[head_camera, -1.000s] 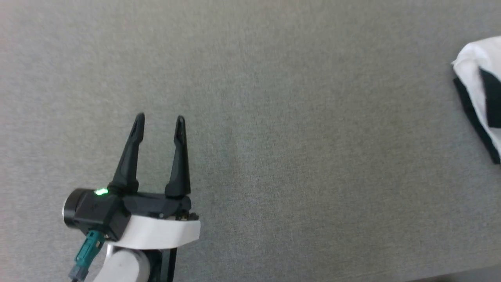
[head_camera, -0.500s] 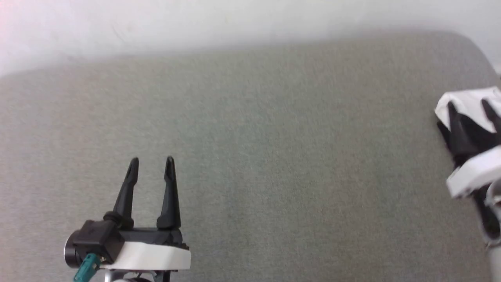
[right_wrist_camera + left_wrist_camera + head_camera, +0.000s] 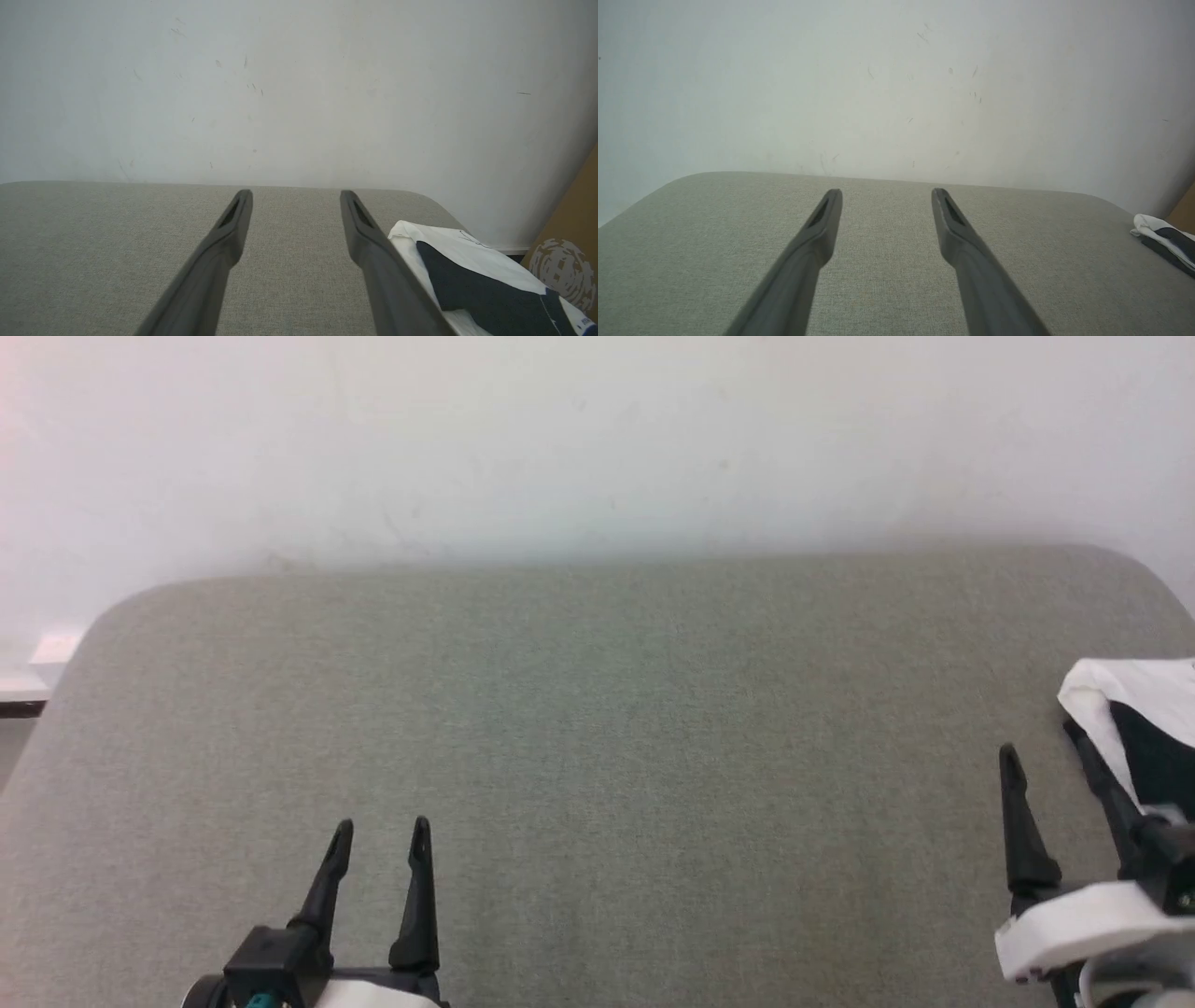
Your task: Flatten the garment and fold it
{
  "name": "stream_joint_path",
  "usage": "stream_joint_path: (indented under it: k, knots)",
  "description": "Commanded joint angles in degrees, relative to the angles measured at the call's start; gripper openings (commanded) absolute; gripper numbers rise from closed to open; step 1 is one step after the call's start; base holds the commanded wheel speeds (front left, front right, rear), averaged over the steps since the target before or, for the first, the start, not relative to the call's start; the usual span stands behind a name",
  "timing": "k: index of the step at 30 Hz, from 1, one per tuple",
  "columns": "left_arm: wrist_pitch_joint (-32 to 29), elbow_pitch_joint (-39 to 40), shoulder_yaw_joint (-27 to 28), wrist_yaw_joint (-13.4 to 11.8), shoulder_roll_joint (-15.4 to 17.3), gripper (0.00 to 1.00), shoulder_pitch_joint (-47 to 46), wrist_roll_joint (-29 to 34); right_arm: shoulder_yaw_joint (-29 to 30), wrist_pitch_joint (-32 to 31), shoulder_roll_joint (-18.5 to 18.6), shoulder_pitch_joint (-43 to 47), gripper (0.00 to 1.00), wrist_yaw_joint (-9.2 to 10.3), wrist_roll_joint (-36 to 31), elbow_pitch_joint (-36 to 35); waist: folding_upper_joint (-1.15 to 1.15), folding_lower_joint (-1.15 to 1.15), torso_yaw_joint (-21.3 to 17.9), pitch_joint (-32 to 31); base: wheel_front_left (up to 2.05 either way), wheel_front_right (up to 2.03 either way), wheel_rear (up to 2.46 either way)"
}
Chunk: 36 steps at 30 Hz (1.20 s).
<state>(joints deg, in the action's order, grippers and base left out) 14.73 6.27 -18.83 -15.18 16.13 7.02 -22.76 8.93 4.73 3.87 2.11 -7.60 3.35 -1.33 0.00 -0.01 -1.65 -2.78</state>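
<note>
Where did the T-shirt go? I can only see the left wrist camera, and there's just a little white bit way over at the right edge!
Observer: The right wrist view shows more of it. The T-shirt lies bundled on the grey fabric surface, right beside the right gripper.
Operator: Is that gripper holding it?
Observer: No. In the head view its two fingers stand apart with nothing between them. The outer finger overlaps the shirt's edge, and I cannot tell if it touches.
Operator: What's the brown thing next to the shirt?
Observer: It looks like a cardboard panel with a round grey print on it.
</note>
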Motion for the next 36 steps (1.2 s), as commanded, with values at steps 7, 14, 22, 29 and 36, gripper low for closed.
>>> stream_joint_path:
  k: [7, 14, 22, 29, 36]
  knots:
    - [0.3, -2.6, 0.6, 0.9, -1.0, 1.00, 2.8, 0.6, 0.6, 4.7, -0.9, 5.6, 1.00, 0.11, -3.7, 1.1, 0.00, 0.01, 2.2, -2.7, 0.00, 0.00, 0.00]
    - [0.3, -3.9, 2.1, 2.0, -2.2, 1.00, 4.3, 1.7, 0.3, 6.9, -1.0, 6.7, 1.00, 0.11, -2.9, 3.6, 0.00, 0.01, 1.7, -2.8, 0.00, 0.00, 0.00]
    - [-0.1, -3.9, 2.8, 2.0, -3.0, 0.00, 3.7, 1.8, 0.0, 6.9, -0.7, 6.4, 0.00, -0.02, -3.2, 4.2, 0.00, 0.02, 1.5, -2.8, 0.00, 0.00, 0.00]
    - [-0.8, -4.0, 3.5, 2.6, -3.5, 0.00, 3.2, 2.8, -0.4, 6.4, -0.7, 6.0, 0.00, -0.02, -3.2, 4.1, 0.00, 0.02, 1.5, -2.5, 0.00, 0.00, 0.00]
    - [-1.6, -4.2, 4.4, 3.4, -4.1, 0.00, 2.6, 3.9, -0.9, 5.7, -0.7, 5.6, 0.00, -0.01, -3.3, 3.9, 0.00, 0.02, 1.5, -2.2, 0.00, 0.00, 0.00]
